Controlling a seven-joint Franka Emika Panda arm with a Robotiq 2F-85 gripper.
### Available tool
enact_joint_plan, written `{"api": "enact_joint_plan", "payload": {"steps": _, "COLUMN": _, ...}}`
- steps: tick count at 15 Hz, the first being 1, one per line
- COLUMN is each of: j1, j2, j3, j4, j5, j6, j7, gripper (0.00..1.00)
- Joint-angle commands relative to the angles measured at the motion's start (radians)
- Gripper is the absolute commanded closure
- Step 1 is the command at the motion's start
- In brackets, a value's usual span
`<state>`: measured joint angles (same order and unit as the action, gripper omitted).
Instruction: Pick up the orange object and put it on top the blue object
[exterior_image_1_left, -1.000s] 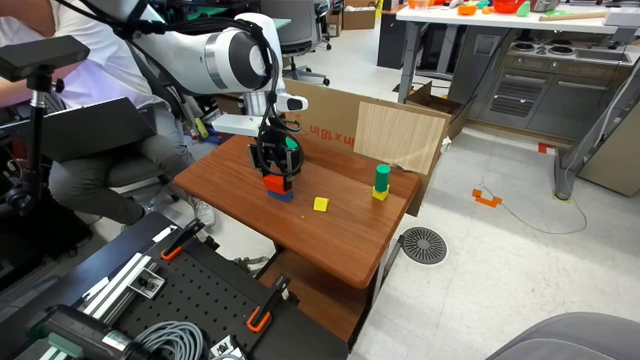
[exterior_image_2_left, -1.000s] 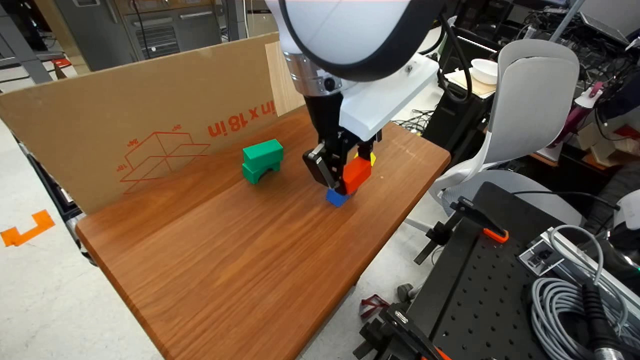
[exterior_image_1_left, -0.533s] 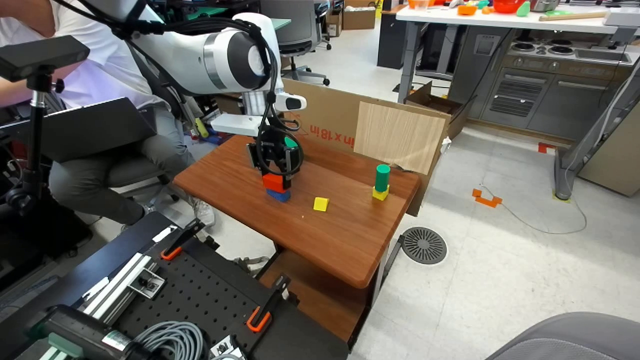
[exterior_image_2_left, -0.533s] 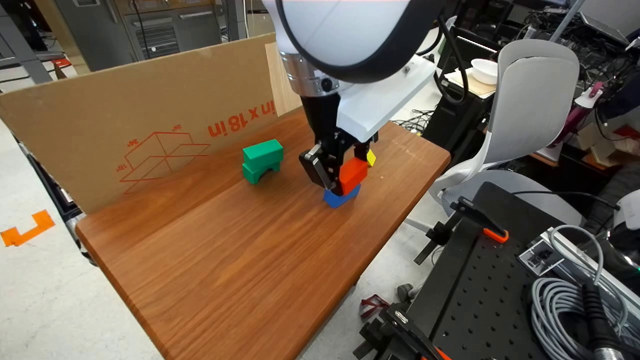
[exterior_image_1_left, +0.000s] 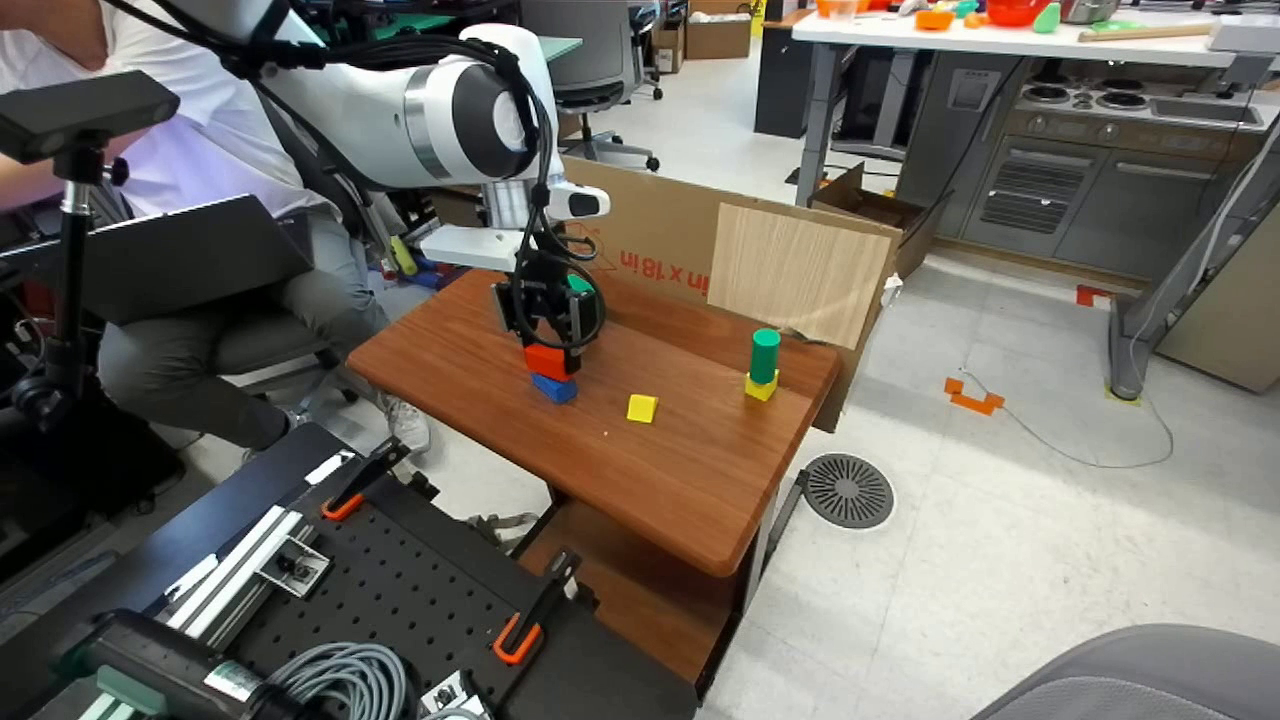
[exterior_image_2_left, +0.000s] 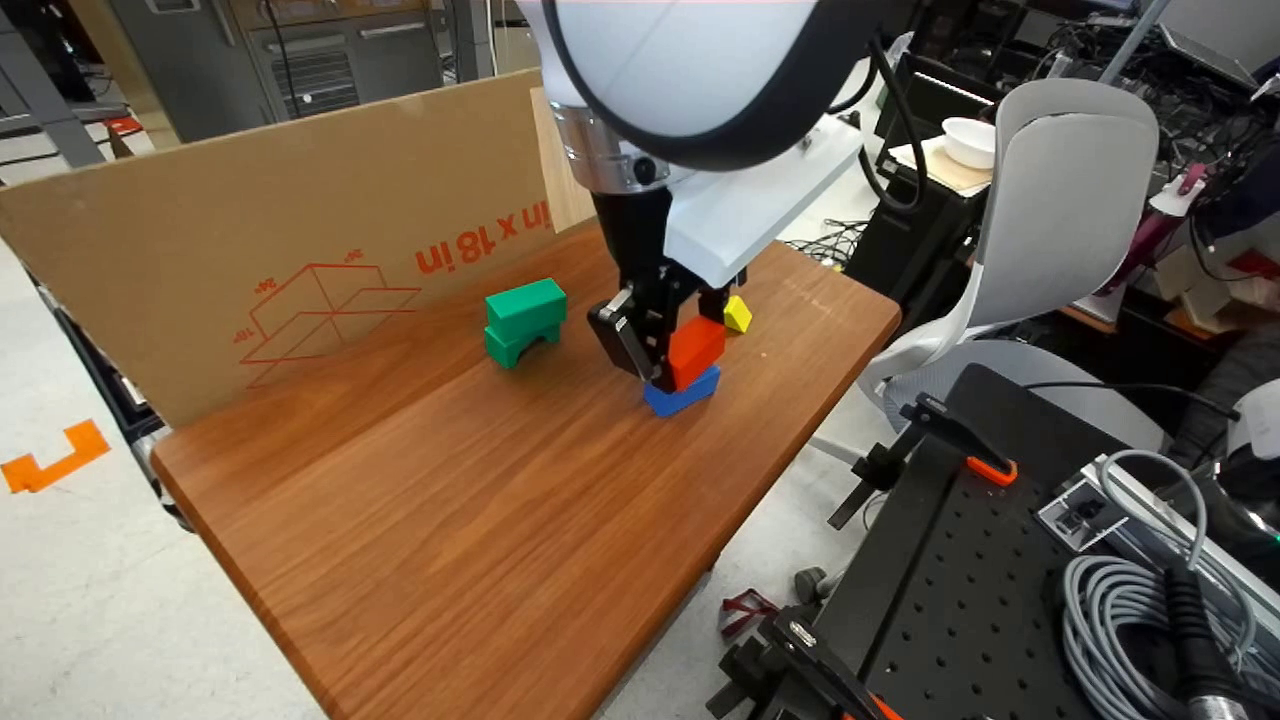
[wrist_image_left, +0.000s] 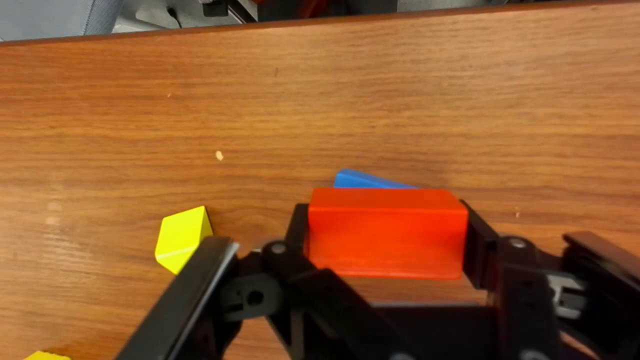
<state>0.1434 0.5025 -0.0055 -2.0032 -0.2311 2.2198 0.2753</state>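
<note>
Orange block (wrist_image_left: 387, 240) sits between the fingers (wrist_image_left: 480, 247), pinched across its length, a finger on each short end; fingers stand apart by just that length. Spot: right of and below center in the wrist frame. Looks: plain red-orange, smooth brick shape. Long axis: left-right, level there; lower left to upper right in an exterior view, above the blue block (exterior_image_2_left: 692, 394), whose edge is skewed to it. Can't tell if those two touch.
</note>
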Motion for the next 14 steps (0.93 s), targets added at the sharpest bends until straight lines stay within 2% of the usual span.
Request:
{"api": "enact_joint_plan", "payload": {"steps": 1, "j1": 0.001, "j2": 0.019, "j3": 0.002, "j4": 0.005, "j5": 0.018, "j6": 0.008, "j7": -0.016, "gripper": 0.07}}
{"api": "enact_joint_plan", "payload": {"steps": 3, "j1": 0.002, "j2": 0.019, "j3": 0.001, "j4": 0.001, "j5": 0.017, "j6": 0.011, "j7": -0.013, "gripper": 0.00}}
{"api": "enact_joint_plan", "payload": {"steps": 6, "j1": 0.001, "j2": -0.001, "j3": 0.005, "j4": -0.006, "j5": 0.020, "j6": 0.010, "j7": -0.022, "gripper": 0.00}}
{"api": "enact_joint_plan", "payload": {"steps": 9, "j1": -0.005, "j2": -0.079, "j3": 0.016, "j4": -0.024, "j5": 0.032, "j6": -0.005, "j7": -0.039, "gripper": 0.00}}
{"api": "enact_joint_plan", "payload": {"steps": 14, "j1": -0.055, "j2": -0.236, "j3": 0.040, "j4": -0.018, "j5": 0.157, "j6": -0.068, "j7": -0.148, "gripper": 0.00}}
